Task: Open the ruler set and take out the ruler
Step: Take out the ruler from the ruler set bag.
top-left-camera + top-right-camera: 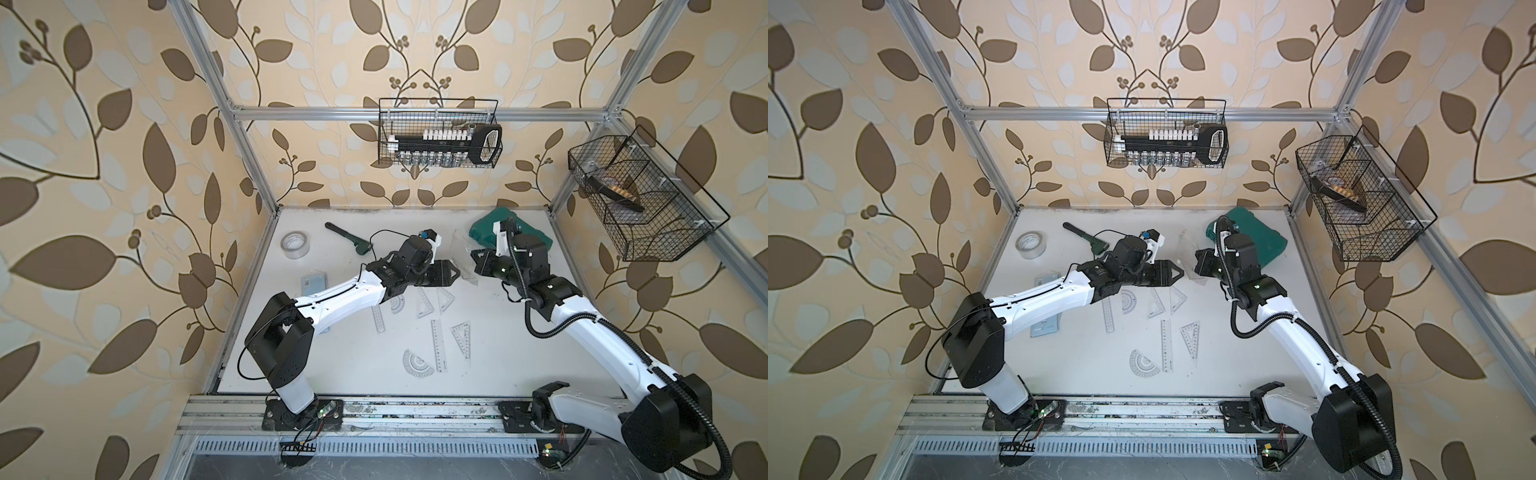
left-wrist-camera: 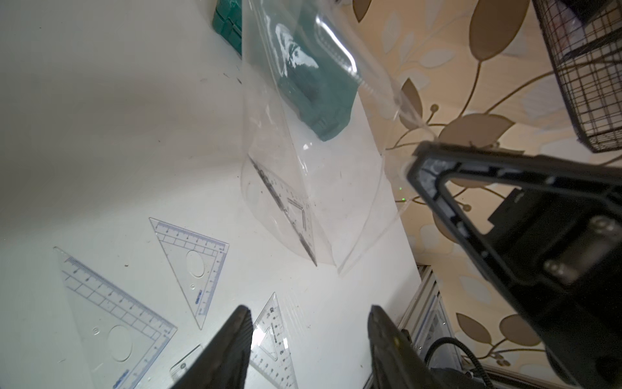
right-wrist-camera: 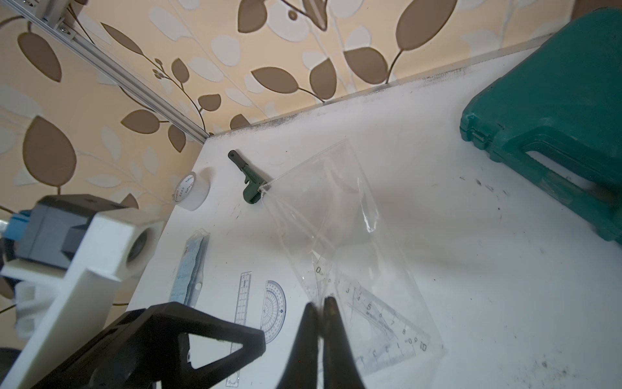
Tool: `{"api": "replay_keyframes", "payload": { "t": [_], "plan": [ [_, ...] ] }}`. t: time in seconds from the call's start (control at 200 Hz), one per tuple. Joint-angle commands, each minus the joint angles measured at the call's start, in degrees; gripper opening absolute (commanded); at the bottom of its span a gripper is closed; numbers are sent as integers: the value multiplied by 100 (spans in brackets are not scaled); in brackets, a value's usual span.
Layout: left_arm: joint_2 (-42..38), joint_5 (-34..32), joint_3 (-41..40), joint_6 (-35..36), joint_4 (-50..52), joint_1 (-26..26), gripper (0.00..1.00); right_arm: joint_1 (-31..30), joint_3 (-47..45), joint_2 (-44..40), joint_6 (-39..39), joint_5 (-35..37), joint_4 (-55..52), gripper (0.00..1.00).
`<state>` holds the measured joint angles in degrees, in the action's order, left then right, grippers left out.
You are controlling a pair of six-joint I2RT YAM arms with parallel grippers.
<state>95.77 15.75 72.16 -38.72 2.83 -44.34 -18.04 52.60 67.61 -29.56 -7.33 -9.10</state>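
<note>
Pinches pouch [image 3: 336,208] by an edge with right tool [image 3: 321,303], jaws closed tight on the plastic, set square [image 3: 377,320] inside. Holds left tool [image 2: 308,310] partly open and empty, pouch just beside at its 3 o'clock, toward 12 o'clock on worktop [image 1: 332,353].

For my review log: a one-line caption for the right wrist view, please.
Right gripper shut on the clear bag, a set square inside, green case beyond.

Numerals 0 to 10 on set square [image 3: 380,321] in the bag [image 3: 336,202]; tape [image 3: 192,190] print illegible.
</note>
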Motion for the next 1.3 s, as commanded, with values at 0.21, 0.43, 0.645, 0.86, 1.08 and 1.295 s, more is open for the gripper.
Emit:
{"api": "replay_keyframes", "payload": {
  "t": [0.21, 0.43, 0.645, 0.86, 1.08, 1.295],
  "plan": [
    [386, -35, 579, -299, -433, -101, 39, -48, -64, 32, -54, -58, 137, 0],
    [630, -17, 732, -318, -308, -135, 36, -46, -54, 6, -71, -63, 139, 0],
    [775, -218, 753, -303, -270, -163, 36, -54, -42, -29, -84, -80, 145, 0],
    [972, -382, 886, -324, -248, -181, 36, -67, -47, -53, -83, -93, 135, 0],
    [1219, -595, 1098, -300, -178, -189, 33, -71, -56, -95, -91, -138, 137, 0],
    [1339, -663, 1205, -320, -229, -190, 20, -75, -79, -100, -47, -107, 101, 0]
  ]
}}
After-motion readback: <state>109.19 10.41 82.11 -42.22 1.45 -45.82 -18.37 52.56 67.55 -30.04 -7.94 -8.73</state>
